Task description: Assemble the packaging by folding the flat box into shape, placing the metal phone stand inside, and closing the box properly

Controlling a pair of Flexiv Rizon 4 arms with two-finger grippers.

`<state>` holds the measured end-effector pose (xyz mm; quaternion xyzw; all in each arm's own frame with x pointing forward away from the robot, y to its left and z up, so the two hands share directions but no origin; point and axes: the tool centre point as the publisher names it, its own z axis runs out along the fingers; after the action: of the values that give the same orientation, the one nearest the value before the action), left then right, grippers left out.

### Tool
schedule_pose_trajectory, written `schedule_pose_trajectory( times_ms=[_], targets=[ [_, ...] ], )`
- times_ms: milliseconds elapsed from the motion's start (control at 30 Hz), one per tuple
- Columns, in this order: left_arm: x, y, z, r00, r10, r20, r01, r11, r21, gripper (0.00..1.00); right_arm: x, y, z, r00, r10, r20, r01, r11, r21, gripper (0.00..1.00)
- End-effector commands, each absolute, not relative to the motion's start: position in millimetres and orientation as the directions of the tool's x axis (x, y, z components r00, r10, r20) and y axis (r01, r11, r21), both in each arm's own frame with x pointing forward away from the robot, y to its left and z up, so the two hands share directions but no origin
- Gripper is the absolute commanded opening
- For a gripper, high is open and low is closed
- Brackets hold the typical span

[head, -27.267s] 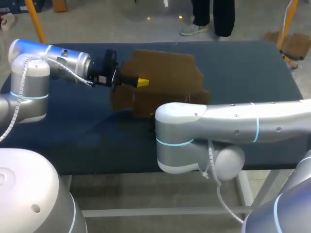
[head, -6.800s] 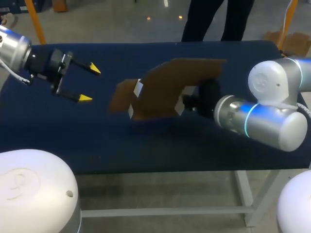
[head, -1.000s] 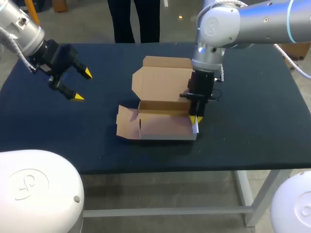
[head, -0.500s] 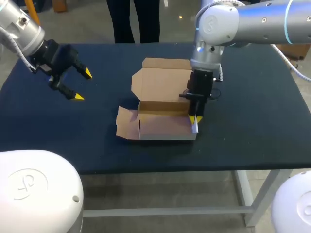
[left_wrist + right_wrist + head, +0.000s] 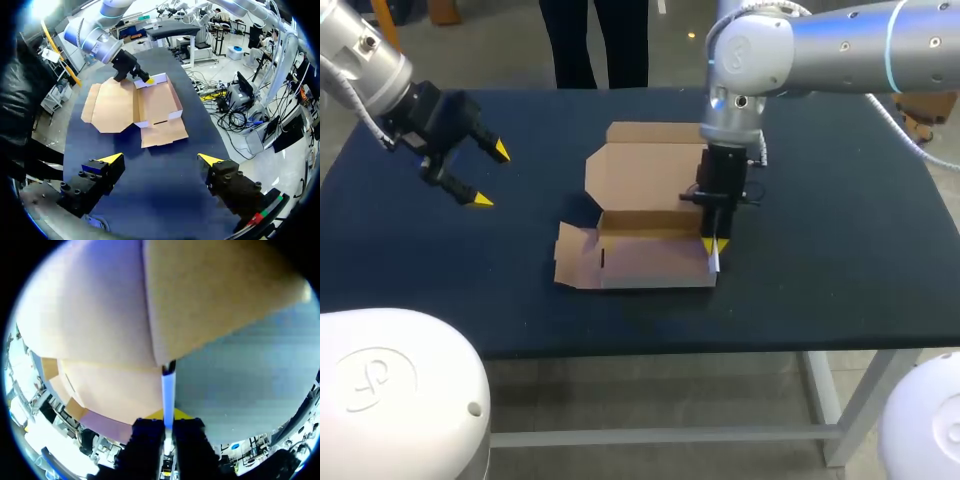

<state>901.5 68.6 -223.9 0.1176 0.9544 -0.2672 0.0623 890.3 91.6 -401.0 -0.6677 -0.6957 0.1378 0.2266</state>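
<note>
A brown cardboard box (image 5: 650, 262) stands open near the table's front middle, its lid (image 5: 640, 165) lying flat behind it and a side flap (image 5: 575, 258) spread out to its left. My right gripper (image 5: 712, 246) slants down at the box's right end, shut on the thin right side wall (image 5: 168, 385). In the left wrist view the box (image 5: 156, 100) lies ahead of my left gripper (image 5: 160, 160), with the right gripper (image 5: 145, 78) at its far end. My left gripper (image 5: 480, 176) hovers open over the table's left side, holding nothing.
The dark blue table (image 5: 820, 240) is bare to the right of the box and along its front edge. A person's legs stand beyond the far edge, not touching the table.
My right gripper has shifted slightly to the left, and the box has slid left with it. The left arm has moved back to the left and its gripper has opened.
</note>
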Motion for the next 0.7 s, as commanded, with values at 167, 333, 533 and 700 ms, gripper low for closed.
schedule_pose_trajectory(
  times_ms=[167,333,533,700],
  targets=[
    [901.1,69.1,-222.6,-0.965,0.192,-0.179,0.257,0.831,-0.492,1.0,905.7,99.4,-406.6,-0.026,0.993,0.112,0.854,0.08,-0.515,0.0],
    [901.1,69.1,-222.6,-0.965,0.192,-0.179,0.257,0.831,-0.492,1.0,910.2,103.1,-409.3,-0.034,0.996,0.085,0.852,0.073,-0.519,0.0],
    [901.1,69.1,-222.6,-0.965,0.192,-0.179,0.257,0.831,-0.492,1.0,913.3,104.5,-411.8,-0.024,0.997,0.067,0.855,0.055,-0.515,0.0],
    [901.1,69.1,-222.6,-0.965,0.192,-0.179,0.257,0.831,-0.492,1.0,914.2,105.0,-412.1,-0.011,0.998,0.055,0.862,0.038,-0.505,0.04]
  ],
)
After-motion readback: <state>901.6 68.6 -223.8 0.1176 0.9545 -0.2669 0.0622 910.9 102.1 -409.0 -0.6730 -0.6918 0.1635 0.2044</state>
